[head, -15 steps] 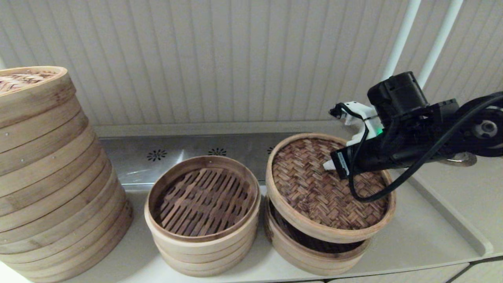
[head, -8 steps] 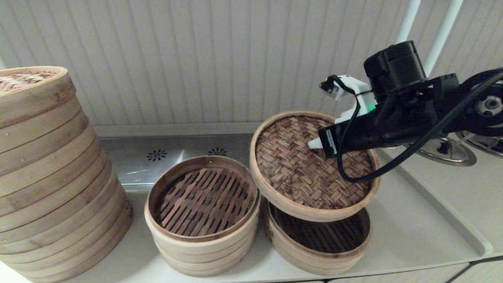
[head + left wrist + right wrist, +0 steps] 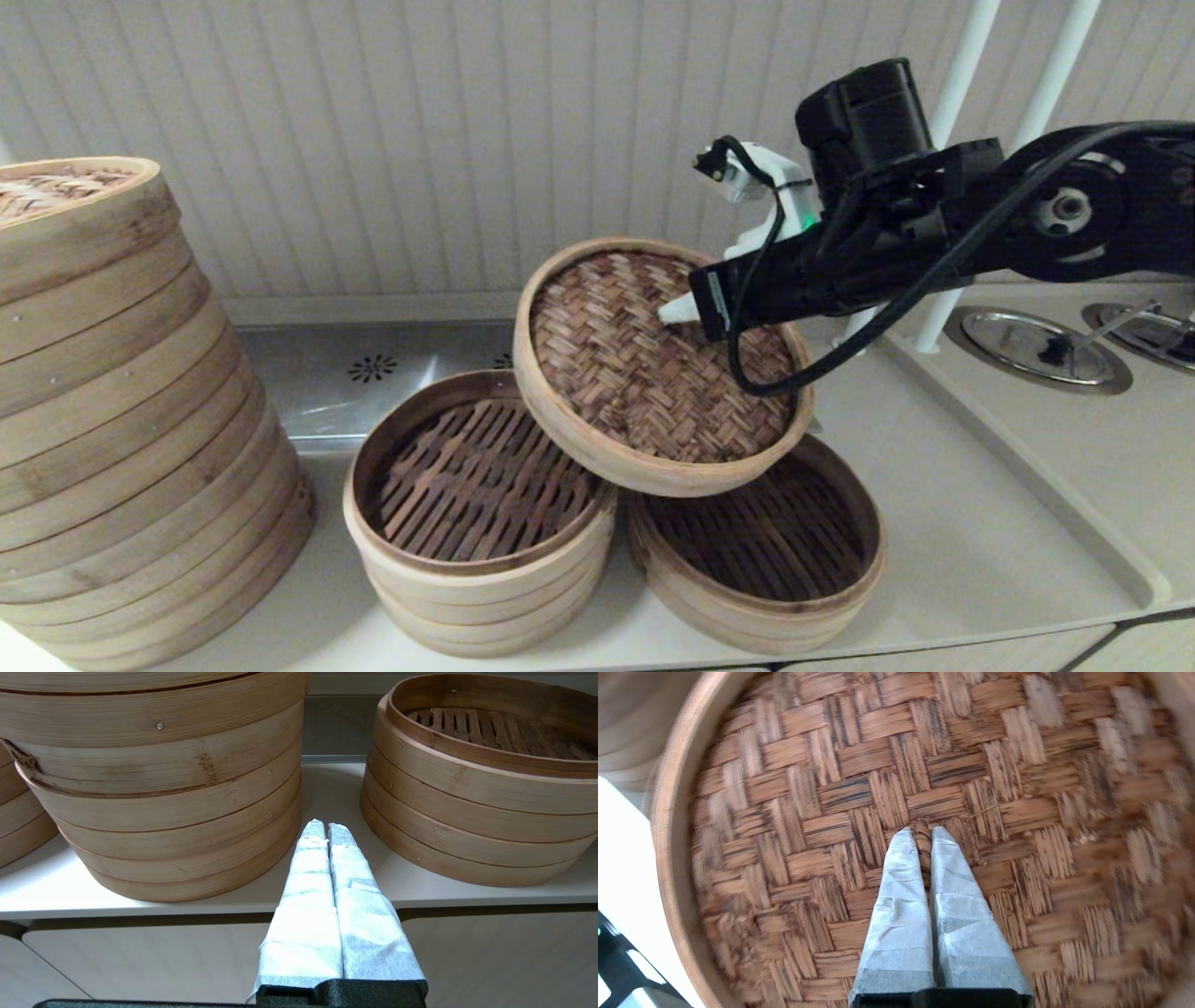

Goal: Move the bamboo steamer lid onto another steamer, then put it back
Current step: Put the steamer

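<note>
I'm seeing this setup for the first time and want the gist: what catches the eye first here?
The bamboo steamer lid hangs tilted in mid-air, pinched at its woven top by the right pincer, above the gap between the middle steamer and the shallow dark-floored steamer to its right. A tall, wide stack of steamers fills the left side. The left pincer sits shut and low at the counter's front edge.

black right arm [image 3: 934, 233] with looping black cable, white camera bracket, pale tape-wrapped fingers [image 3: 896, 914]
</note>
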Robot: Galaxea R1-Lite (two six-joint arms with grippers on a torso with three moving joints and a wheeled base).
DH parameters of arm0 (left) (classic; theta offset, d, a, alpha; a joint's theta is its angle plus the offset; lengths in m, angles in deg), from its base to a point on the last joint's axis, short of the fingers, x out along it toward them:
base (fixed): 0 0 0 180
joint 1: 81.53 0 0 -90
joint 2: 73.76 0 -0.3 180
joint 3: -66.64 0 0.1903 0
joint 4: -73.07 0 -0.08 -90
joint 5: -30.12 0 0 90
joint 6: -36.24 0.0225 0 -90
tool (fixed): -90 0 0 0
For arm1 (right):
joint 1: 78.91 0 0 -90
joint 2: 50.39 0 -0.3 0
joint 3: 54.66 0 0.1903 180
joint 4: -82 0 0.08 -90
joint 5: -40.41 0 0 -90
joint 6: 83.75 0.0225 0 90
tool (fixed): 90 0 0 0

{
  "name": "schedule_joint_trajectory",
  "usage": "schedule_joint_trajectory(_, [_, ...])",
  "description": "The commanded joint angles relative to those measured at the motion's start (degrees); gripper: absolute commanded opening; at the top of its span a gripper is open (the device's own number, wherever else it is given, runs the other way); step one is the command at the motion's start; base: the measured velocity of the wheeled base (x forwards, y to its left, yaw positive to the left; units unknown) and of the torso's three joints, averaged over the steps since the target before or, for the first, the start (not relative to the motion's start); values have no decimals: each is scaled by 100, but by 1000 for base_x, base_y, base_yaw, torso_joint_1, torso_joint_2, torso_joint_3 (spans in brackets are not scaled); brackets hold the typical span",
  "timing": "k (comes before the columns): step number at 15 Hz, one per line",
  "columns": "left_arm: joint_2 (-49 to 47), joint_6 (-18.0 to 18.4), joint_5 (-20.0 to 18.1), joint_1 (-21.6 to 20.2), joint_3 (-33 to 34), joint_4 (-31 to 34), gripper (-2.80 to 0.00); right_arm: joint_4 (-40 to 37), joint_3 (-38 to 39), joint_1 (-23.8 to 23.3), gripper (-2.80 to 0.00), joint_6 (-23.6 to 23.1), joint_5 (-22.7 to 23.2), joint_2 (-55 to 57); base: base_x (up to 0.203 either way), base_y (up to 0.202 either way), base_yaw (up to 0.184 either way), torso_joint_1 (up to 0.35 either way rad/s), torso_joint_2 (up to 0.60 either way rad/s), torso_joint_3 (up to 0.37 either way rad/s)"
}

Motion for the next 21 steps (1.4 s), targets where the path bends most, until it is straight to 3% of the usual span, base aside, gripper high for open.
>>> schedule_joint_trajectory(1, [-9, 0, 2, 0, 0, 0, -280, -30, -294, 121, -280, -26, 59, 363, 0, 0, 0, 0, 0, 0])
schedule_joint_trajectory(11, [-9, 0, 2, 0, 0, -4, -280, -43, -1206, 512, -280, -626, 898, 969, 0, 0, 0, 0, 0, 0])
schedule_joint_trajectory(17, [-9, 0, 2, 0, 0, 4, -280, 25, -1261, 681, -280, -1287, 1409, 1214, 0, 0, 0, 0, 0, 0])
schedule_joint_trajectory(21, [-9, 9, 2, 0, 0, 4, -280, 35, -1266, 788, -280, -1469, 1459, 1295, 0, 0, 0, 0, 0, 0])
